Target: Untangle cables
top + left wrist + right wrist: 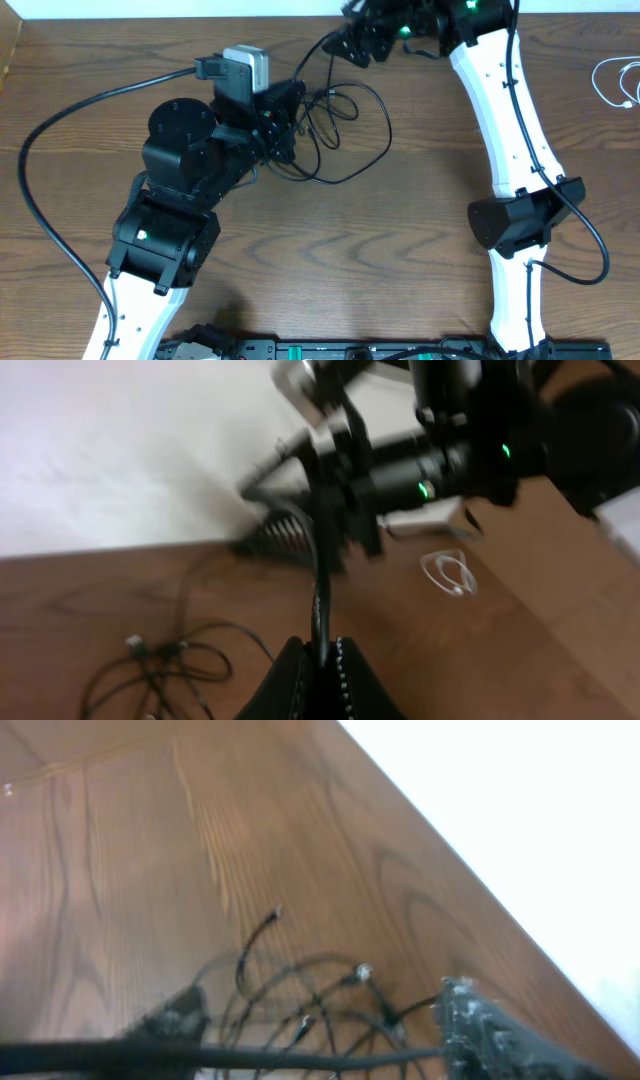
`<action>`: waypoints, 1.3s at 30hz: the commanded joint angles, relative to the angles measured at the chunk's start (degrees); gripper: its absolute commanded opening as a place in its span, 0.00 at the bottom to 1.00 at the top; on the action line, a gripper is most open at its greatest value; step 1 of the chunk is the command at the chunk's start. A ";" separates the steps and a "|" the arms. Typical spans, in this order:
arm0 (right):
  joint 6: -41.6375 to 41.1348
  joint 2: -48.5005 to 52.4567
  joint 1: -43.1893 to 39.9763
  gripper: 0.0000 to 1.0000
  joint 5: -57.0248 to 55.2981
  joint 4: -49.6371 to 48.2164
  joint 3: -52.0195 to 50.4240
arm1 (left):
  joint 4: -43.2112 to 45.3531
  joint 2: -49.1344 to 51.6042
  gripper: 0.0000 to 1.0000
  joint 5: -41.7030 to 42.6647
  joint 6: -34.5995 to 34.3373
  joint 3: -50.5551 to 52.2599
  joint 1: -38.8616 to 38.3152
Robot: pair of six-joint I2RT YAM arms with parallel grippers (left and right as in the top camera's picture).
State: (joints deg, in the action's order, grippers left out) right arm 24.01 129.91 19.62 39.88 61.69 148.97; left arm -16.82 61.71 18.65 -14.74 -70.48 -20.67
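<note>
Inside my left gripper (322,660), pinched tight, runs the black cable (320,600), which its wrist view shows; my right gripper (315,1008) gapes wide.

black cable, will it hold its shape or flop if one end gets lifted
Probably floppy: the black cable lies in loose, overlapping loops on the table. Likely light, being thin. The strand pinched in the left gripper runs in a slack curve, but a pull may drag the whole tangle along.
</note>
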 commanded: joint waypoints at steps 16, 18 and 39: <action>-20.59 -14.27 -7.85 0.01 -2.03 -11.06 -0.09 | -10.97 1.68 0.41 -5.88 -1.20 -1.09 0.13; -20.59 -14.53 -7.87 0.03 -2.01 -7.67 -0.09 | -11.72 2.64 0.41 -5.90 -0.66 -1.11 0.13; -32.85 7.39 5.20 0.70 -10.08 -2.49 -0.22 | -31.21 2.78 0.54 -13.99 -3.80 -1.11 22.82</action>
State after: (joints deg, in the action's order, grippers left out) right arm -3.90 134.76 21.69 33.17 60.53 148.70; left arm -46.94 64.71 5.39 -18.22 -70.50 -0.01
